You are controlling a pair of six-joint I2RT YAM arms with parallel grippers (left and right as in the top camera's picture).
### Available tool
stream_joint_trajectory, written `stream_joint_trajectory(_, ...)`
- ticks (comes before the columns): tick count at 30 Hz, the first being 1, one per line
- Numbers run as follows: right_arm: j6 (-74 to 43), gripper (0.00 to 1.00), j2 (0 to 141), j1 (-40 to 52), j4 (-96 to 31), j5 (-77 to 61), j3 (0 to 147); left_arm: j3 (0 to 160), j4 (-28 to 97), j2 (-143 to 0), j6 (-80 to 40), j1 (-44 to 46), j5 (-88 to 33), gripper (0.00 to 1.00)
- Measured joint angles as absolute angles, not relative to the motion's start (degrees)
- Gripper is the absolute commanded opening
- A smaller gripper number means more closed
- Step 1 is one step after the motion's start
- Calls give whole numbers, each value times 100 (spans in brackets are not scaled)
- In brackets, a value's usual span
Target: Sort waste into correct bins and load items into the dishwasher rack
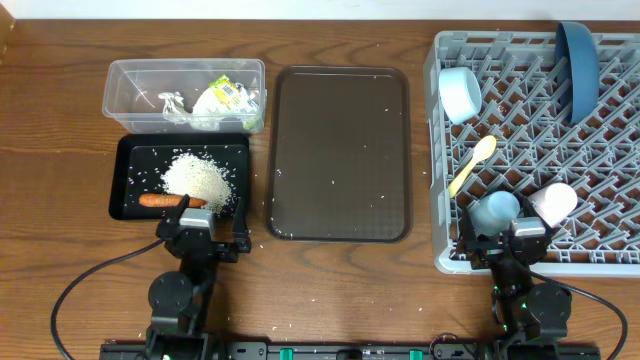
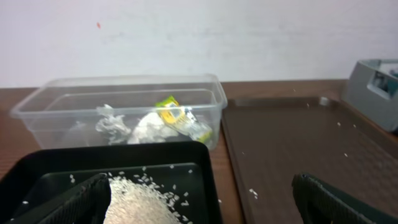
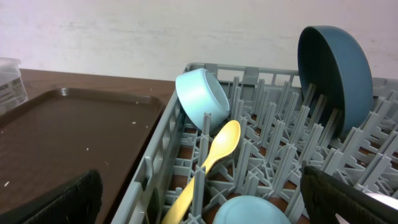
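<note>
I see the glossy yellow spoon (image 1: 470,168) slanting, bowl far-right, handle near-left; left gripper (image 2: 202,194) and right gripper (image 3: 205,199) gape.

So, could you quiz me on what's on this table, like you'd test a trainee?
1. True or false: the small orange carrot lies in the shallow black rectangular tray.
2. Which holds the yellow plastic spoon? A) the large grey plastic pegged rack B) the dark brown serving tray C) the clear plastic tub
3. How many cups sit in that rack?
Key: 1 true; 2 A; 3 three, a pale pink cup and two light blue cups.
</note>
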State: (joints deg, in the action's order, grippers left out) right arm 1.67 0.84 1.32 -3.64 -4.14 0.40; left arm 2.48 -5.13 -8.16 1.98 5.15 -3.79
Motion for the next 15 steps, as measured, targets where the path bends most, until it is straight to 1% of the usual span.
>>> stream_joint_trajectory(6, 167, 99, 84, 132, -364, -414, 40, 91, -471, -425, 200, 388, -351, 96)
stream_joint_trajectory(15, 167, 99, 84, 132, -366, -414, 40, 67, 99, -69, 198, 384, -342, 96)
